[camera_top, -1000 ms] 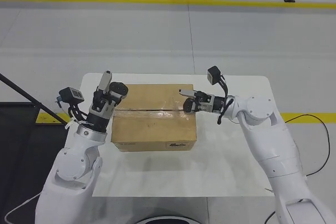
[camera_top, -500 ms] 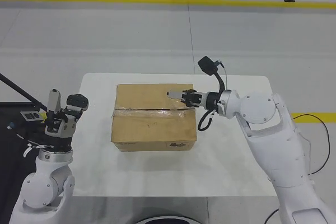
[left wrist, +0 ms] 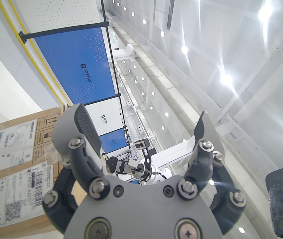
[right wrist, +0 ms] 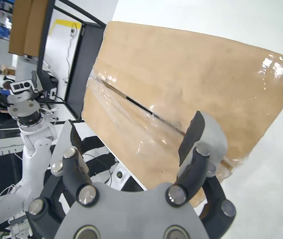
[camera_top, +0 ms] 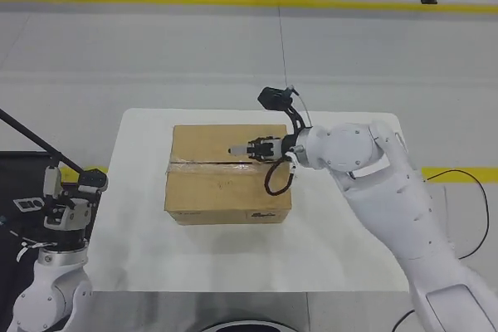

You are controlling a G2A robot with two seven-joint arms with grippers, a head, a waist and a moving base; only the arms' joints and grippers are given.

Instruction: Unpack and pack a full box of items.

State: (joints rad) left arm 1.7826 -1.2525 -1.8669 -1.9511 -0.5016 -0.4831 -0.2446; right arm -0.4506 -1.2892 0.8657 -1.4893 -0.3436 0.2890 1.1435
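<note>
A closed brown cardboard box (camera_top: 224, 178) sits mid-table, its top seam covered in clear tape (right wrist: 121, 115) with a dark slit running along it. My right gripper (camera_top: 242, 150) hovers open over the seam near the middle of the box top (right wrist: 181, 75); the right wrist view shows one fingertip (right wrist: 193, 133) close above the tape. My left gripper (camera_top: 70, 178) is open and empty, pointing upward off the table's left edge, well away from the box. The left wrist view has the box's labelled side (left wrist: 19, 150) beside my left gripper (left wrist: 143, 130).
The white table (camera_top: 340, 241) has bare surface to the right of and in front of the box. A black metal rack (camera_top: 17, 124) and dark floor mat lie to the left. Flat cardboard sheets (right wrist: 24, 21) lean on the rack.
My left arm has pulled back from the box's left end to beyond the table's left edge. My right gripper has slid leftward along the taped seam across the box top.
</note>
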